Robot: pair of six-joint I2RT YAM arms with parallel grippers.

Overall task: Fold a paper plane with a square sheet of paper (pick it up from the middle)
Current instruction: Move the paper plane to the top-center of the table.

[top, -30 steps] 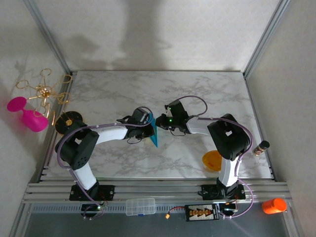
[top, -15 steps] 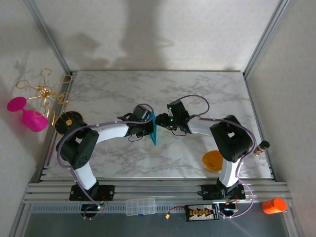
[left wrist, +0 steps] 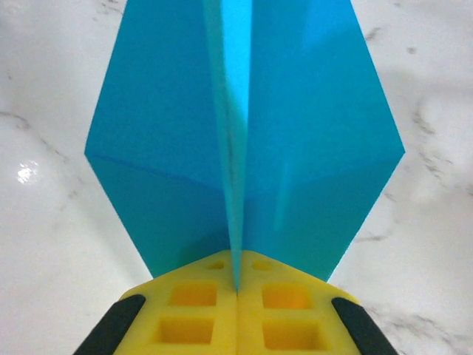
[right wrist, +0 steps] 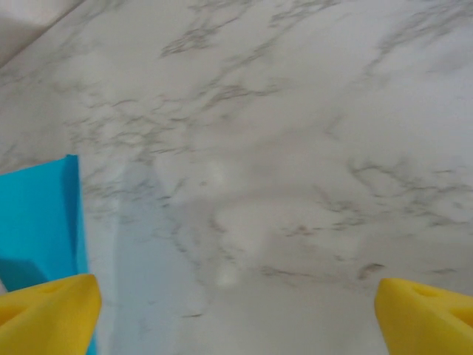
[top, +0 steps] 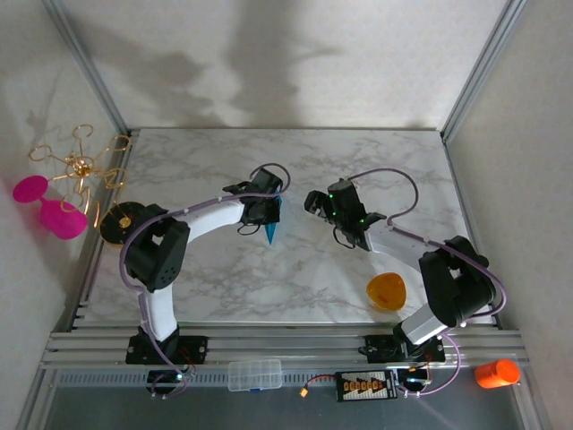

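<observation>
The left gripper (left wrist: 236,287) is clamped on the paper plane (left wrist: 244,140) at its centre crease, just left of centre overhead; the right gripper (right wrist: 236,310) gapes wide, empty. Held by so thin a pinch, the paper may slip or unfold. The orange bowl (top: 386,291), lower right, looks empty.

The right fingers (right wrist: 52,307) have spread and backed off the paper plane (left wrist: 244,148).

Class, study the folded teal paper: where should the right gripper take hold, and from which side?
Probably the centre fold of the folded paper, beyond where the left gripper pinches it, coming from the right, where the open right gripper sits. The layered fold looks stiffer than the thin flaps spreading either side.
</observation>
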